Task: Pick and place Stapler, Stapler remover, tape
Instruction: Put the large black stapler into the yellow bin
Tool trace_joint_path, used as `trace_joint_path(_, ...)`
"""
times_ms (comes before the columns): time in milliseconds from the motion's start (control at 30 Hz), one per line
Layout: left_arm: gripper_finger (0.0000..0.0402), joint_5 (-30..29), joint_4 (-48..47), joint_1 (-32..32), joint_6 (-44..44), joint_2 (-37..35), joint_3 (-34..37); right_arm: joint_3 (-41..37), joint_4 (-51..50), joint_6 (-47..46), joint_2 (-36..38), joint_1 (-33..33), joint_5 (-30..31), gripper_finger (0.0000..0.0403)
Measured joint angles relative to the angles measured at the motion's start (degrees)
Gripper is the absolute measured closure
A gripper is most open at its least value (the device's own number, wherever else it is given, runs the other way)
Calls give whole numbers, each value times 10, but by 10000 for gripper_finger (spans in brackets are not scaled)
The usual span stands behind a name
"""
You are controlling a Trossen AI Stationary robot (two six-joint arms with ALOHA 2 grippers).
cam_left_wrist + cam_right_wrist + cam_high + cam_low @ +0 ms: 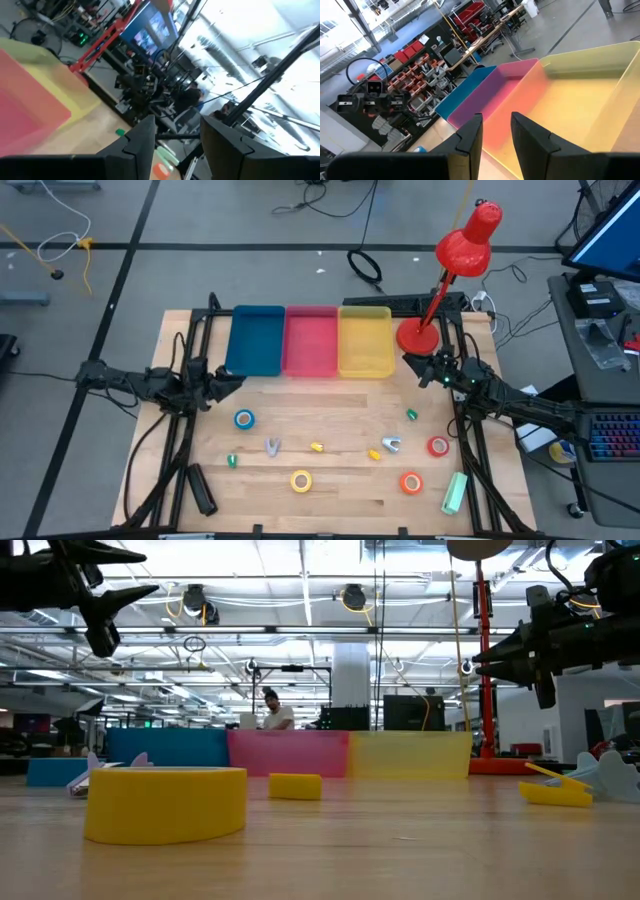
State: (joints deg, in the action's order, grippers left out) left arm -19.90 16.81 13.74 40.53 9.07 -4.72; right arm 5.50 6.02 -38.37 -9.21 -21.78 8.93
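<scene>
Four tape rolls lie flat on the wooden table: blue (244,419), yellow (301,480) (165,803), red (437,446) and orange-red (411,482). A black stapler (200,490) lies at the near left and a pale green one (455,492) at the near right. Two silvery clawed staple removers (272,446) (391,444) lie between the rolls. My left gripper (228,383) (177,125) hovers open and empty above the table's left side, near the blue bin. My right gripper (410,365) (496,117) hovers open and empty by the yellow bin's near right corner.
A blue bin (256,340), a pink bin (311,340) and a yellow bin (365,340) stand side by side along the far edge. A red desk lamp (440,290) stands at the far right. Small yellow (317,448) and green (411,415) pieces lie among the rolls.
</scene>
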Motion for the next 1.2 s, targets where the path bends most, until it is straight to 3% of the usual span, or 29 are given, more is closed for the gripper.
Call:
trace_joint_path(167, 243, -11, -89, 15, 41, 123, -94, 0, 0, 0, 0, 0, 0, 307)
trace_joint_path(300, 243, 9, -221, 29, 125, 245, -203, 0, 0, 0, 0, 0, 0, 307)
trace_joint_path(500, 243, 127, -433, 61, 310, 415, -363, 0, 0, 1, 0, 0, 0, 307)
trace_joint_path(667, 243, 245, -573, 109, 473, 517, -446, 0, -1, 0, 0, 0, 0, 307)
trace_joint_path(900, 243, 328, -689, 219, 724, 576, -476, 0, -2, 0, 0, 0, 0, 307)
trace_joint_path(1200, 243, 319, -686, 339, 971, 586, -475, 1, -2, 0, 0, 0, 0, 307)
